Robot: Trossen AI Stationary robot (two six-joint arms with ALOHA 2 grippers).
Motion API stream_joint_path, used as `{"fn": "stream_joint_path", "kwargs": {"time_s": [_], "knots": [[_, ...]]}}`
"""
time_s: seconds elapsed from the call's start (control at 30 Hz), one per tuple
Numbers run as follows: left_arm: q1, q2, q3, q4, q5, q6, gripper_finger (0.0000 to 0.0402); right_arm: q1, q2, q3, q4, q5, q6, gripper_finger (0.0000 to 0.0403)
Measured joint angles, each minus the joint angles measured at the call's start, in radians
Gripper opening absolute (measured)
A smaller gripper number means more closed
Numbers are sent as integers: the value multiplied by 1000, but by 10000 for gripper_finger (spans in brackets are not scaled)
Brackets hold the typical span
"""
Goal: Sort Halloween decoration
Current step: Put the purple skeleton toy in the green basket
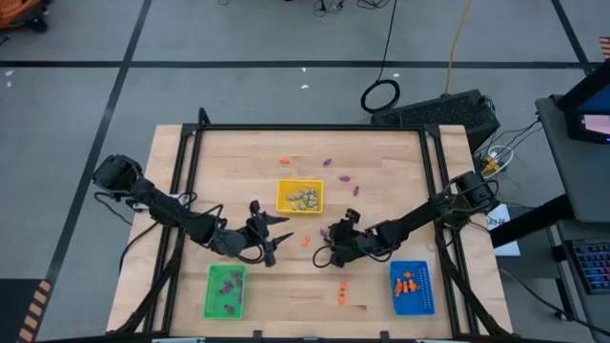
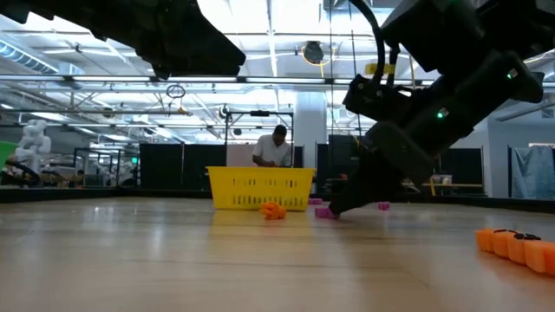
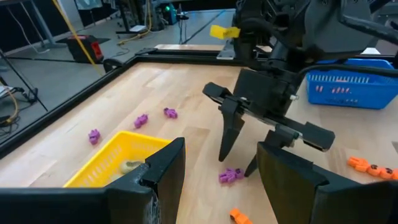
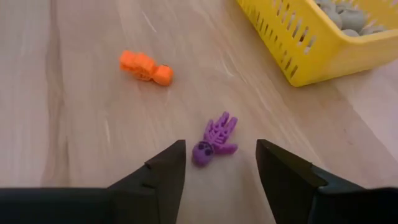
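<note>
Your right gripper (image 4: pixel 216 163) is released, fingers straddling a purple skeleton trinket (image 4: pixel 214 139) that lies flat on the table (image 1: pixel 381 162), just off the yellow tray (image 1: pixel 299 196) near mid-table. An orange trinket (image 4: pixel 145 67) lies close by. Your left gripper (image 1: pixel 267 234) waits released above the table, between the yellow tray and the green tray (image 1: pixel 226 291) at the near edge.

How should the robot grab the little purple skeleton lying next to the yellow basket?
Probably at a slant, pinching its narrow ribs across the width. The purple skeleton lies flat on the table, head toward the open right tool, which sits low with a finger on each side. The left tool waits open nearby.
</note>
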Motion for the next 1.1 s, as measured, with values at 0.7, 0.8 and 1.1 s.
{"fn": "stream_joint_path", "kwargs": {"time_s": [0.7, 0.8, 1.1], "knots": [[-11, 0, 0, -18, -1, 0, 203, 38, 18, 1, 16, 53, 177, 173], [-11, 0, 0, -19, -2, 0, 203, 38, 46, 1, 38, 51, 184, 173], [-11, 0, 0, -23, -2, 0, 203, 38, 96, 3, 93, 93, 200, 173]]}}
